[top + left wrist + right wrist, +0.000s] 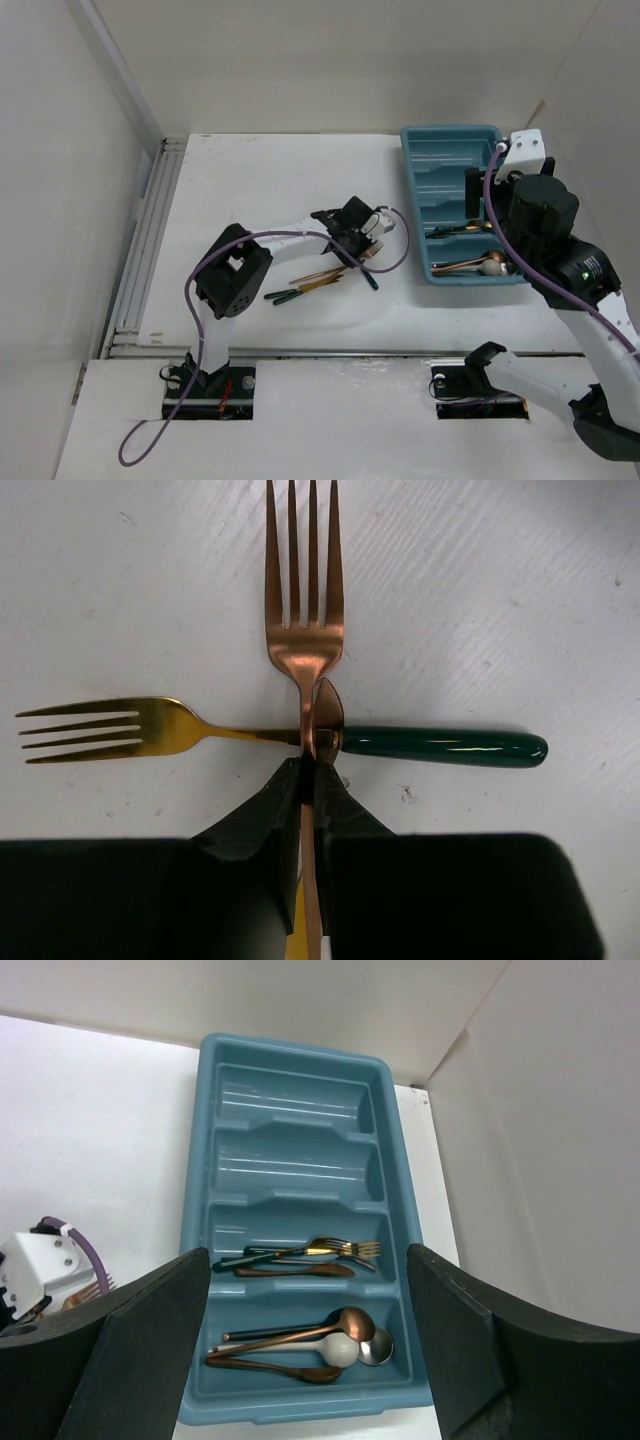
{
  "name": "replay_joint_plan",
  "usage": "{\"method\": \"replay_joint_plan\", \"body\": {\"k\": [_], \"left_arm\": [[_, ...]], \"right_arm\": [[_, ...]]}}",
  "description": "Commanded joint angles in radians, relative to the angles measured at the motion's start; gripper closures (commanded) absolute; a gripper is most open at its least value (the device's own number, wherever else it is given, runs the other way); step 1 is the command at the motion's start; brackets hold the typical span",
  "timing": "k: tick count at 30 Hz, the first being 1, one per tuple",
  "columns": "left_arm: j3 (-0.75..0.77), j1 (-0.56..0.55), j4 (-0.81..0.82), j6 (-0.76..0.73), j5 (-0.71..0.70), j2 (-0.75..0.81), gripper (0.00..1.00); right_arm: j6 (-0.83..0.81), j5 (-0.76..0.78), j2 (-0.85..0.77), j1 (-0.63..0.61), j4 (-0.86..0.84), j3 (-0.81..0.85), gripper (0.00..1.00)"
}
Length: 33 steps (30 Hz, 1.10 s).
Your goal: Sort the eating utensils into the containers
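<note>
Left gripper (310,770): closed tight on copper fork (303,630), pinch at neck just behind head. Tines straight ahead of fingers, handle back between jaws toward wrist; long axis in line w/ tool axis. Cannot tell whether lifted off table (520,600) or resting on it.

Directly under fingertips, crosswise: gold fork (150,727), tines off to tool's left, green handle (440,746) to tool's right. Touching or just beneath copper fork at crossing. Some risk of drag on lift, by judgement.

Left arm pose, top view: elbow folded near base, forearm reaching out and right, wrist pitched down. Loose utensils (310,282) just behind and below wrist.

Key relation: tray (450,131) off to right of left gripper, well apart. Slots run L-R in top view, approx. in line w/ held fork; little yaw judged necessary. Fork slot judged 2nd out from right gripper (307,1260): forks (330,1251) lying in it, spoons (340,1345) in nearest slot, nothing seen in far two.

Right gripper: wide open, holding nothing, hovering above tray's near half, fingers straddling it. Nearer to tray, but fork in left arm's hold; carry rightward judged next.
</note>
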<state>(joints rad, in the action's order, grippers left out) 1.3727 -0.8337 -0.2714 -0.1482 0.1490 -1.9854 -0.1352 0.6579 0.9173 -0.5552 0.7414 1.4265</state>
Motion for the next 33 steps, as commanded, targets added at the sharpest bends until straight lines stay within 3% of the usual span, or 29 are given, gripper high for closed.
{"method": "replay_joint_plan", "body": {"k": [1, 8, 12, 17, 20, 23, 29, 30, 32, 33], "left_arm": [[0.094, 0.002, -0.063, 0.007, -0.005, 0.037, 1.0], [0.314, 0.021, -0.098, -0.016, 0.004, 0.077, 1.0], [0.455, 0.021, 0.052, -0.04, 0.066, 0.005, 1.0], [0.78, -0.057, 0.328, -0.082, 0.124, -0.257, 1.0], [0.822, -0.099, 0.565, -0.082, 0.162, -0.346, 1.0], [0.832, -0.119, 0.702, -0.071, 0.163, -0.423, 1.0], [0.899, -0.153, 0.702, -0.062, 0.12, -0.521, 1.0], [0.899, -0.153, 0.702, -0.062, 0.104, -0.535, 0.95], [0.899, -0.162, 0.702, -0.062, 0.058, -0.535, 0.74], [0.899, -0.162, 0.692, -0.062, 0.041, -0.535, 0.49]], "right_arm": [[-0.006, 0.031, -0.006, 0.005, -0.023, 0.029, 0.16], [-0.036, 0.04, -0.015, 0.005, -0.069, 0.011, 0.16], [-0.037, 0.094, -0.026, 0.005, -0.102, 0.011, 0.16], [-0.073, 0.147, -0.08, 0.005, -0.12, 0.011, 0.17], [-0.093, 0.192, -0.103, 0.005, -0.093, 0.02, 0.17], [-0.093, 0.232, -0.103, 0.005, -0.051, 0.043, 0.17], [-0.121, 0.258, -0.112, 0.005, -0.04, 0.052, 0.17], [-0.13, 0.258, -0.121, 0.005, -0.04, 0.043, 0.17], [-0.13, 0.258, -0.121, 0.005, -0.031, 0.043, 0.17], [-0.13, 0.258, -0.121, 0.005, -0.031, 0.043, 0.16]]}}
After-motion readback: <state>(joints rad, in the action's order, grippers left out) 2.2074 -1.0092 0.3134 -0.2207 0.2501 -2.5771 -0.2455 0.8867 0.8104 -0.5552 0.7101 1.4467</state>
